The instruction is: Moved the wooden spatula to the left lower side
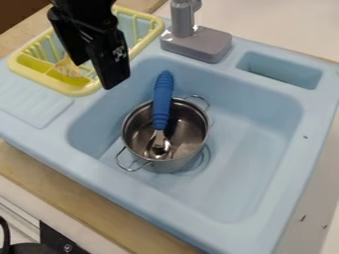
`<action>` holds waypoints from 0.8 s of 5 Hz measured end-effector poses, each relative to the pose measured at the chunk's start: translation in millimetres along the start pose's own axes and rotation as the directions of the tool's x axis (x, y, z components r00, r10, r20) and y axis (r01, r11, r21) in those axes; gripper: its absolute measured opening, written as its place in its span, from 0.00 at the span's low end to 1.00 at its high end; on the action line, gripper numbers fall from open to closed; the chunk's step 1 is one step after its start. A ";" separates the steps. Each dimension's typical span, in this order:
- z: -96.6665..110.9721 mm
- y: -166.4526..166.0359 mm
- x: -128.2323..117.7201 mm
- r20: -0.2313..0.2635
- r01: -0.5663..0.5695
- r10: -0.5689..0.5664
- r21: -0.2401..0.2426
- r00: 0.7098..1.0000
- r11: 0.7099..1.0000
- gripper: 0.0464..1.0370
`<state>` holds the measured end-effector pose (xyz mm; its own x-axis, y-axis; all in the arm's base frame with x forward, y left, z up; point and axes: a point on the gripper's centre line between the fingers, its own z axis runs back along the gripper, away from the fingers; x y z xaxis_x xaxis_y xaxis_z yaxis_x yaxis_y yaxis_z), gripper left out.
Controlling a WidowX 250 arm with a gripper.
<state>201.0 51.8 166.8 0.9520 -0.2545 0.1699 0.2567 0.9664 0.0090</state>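
We had the gripper (96, 75) at upper left, over the near edge of the yellow dish rack (81, 91), fingers apart, tips pointing down, nothing seen between them. We found the wooden spatula (68, 68) just beside and below the farther-left finger, its pale end low in the rack by the front compartments; the rest of it was hidden, so we couldn't tell how it leaned or whether a finger touched it. Step in hand: we judged it the lead-up to the grasp, though a fresh release would have looked much alike. Next move, as we read it, called for a small shift left, a drop around the wood, a close, then a lift clear of the rack wall before setting it down at lower left. We took the ridged drainboard (36, 101) as a likely spot, but the task line didn't pin it. Main risk, we reckoned: a fingertip catching the rack, or the thin wood twisting in the grip. Farther out, we logged a metal pot (165, 166) in the light blue sink (265, 144), a blue-handled utensil (163, 99) leaning in it, and the grey faucet (195, 42) behind.
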 end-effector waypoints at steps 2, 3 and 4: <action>-9.4 17.8 -2.2 -0.051 -0.060 0.061 0.016 0.997 0.998 0.96; -4.7 34.9 2.3 -0.052 -0.094 0.097 0.055 0.994 0.994 0.96; 1.1 55.4 7.2 -0.041 -0.155 0.159 0.084 0.986 0.984 0.96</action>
<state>222.0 103.6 169.6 0.9867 -0.0990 0.1286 0.0913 0.9937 0.0650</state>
